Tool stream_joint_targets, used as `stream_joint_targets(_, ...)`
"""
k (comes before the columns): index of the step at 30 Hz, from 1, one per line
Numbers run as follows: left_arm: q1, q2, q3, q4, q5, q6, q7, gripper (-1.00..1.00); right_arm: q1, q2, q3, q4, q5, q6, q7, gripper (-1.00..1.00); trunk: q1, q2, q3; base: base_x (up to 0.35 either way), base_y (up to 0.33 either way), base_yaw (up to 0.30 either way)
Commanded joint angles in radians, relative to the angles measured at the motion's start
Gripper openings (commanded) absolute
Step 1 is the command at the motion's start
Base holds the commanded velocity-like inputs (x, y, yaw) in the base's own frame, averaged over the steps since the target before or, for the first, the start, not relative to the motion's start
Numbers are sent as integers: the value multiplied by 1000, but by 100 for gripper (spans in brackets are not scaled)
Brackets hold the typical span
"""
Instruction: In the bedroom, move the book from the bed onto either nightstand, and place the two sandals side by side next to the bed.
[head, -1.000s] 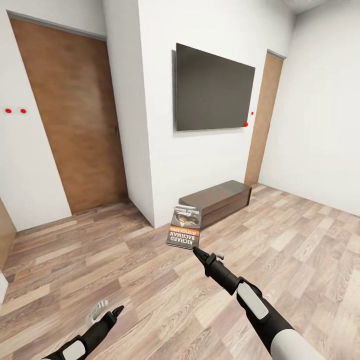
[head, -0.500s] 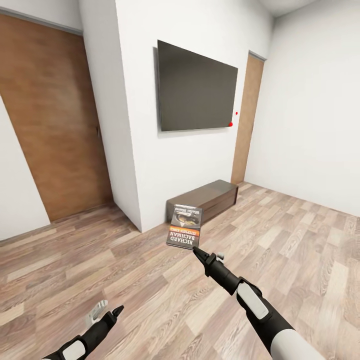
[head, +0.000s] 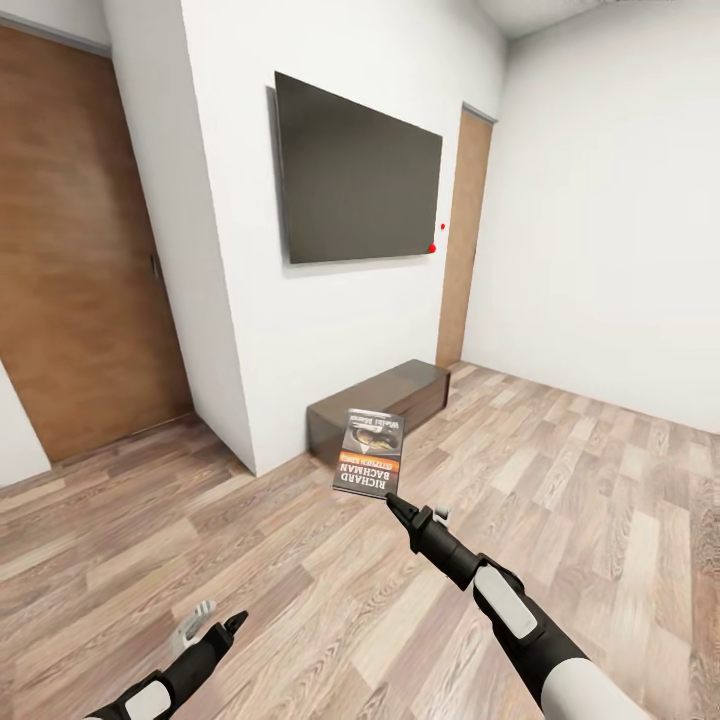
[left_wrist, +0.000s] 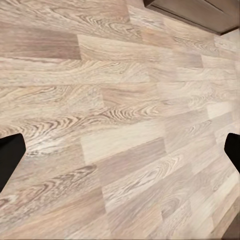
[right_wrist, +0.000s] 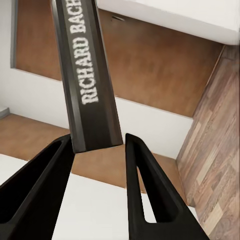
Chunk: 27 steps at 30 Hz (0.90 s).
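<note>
The book (head: 370, 452), a thin dark paperback with an orange band and white "RICHARD BACHMAN" lettering, hangs roughly flat in the air over the wood floor. My right gripper (head: 392, 498) is shut on its near edge. In the right wrist view the book's spine (right_wrist: 90, 75) is clamped between the two black fingers (right_wrist: 150, 185) of the right gripper (right_wrist: 99, 141). My left gripper (head: 235, 622) hovers low at the left over bare floor, open, and its fingertips (left_wrist: 10, 155) sit wide apart with nothing between them. The bed, nightstands and sandals are out of view.
A long low dark-brown bench (head: 380, 400) stands against the white wall under a black wall screen (head: 355, 175). A wide brown door (head: 80, 250) is at the left and a narrow one (head: 462, 240) at the back right. Wood-plank floor (head: 600, 480) stretches to the right.
The whole view has swung to the right, so the wall, screen, bench and doors sit further left in the picture. Both arms and the held book keep their places relative to me.
</note>
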Motion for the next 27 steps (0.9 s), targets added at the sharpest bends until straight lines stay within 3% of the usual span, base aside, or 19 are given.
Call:
stream_joint_targets(1, -1, 0, 8, 1, -3, 1, -4, 100, -1, -1, 3, 0, -14, 7, 0, -100, 0, -1, -1, 143, 0, -174)
stream_joint_targets(27, -1, 0, 8, 1, -3, 1, -4, 100, -1, -2, 2, 1, -14, 7, 0, -100, 0, -1, -1, 143, 0, -174)
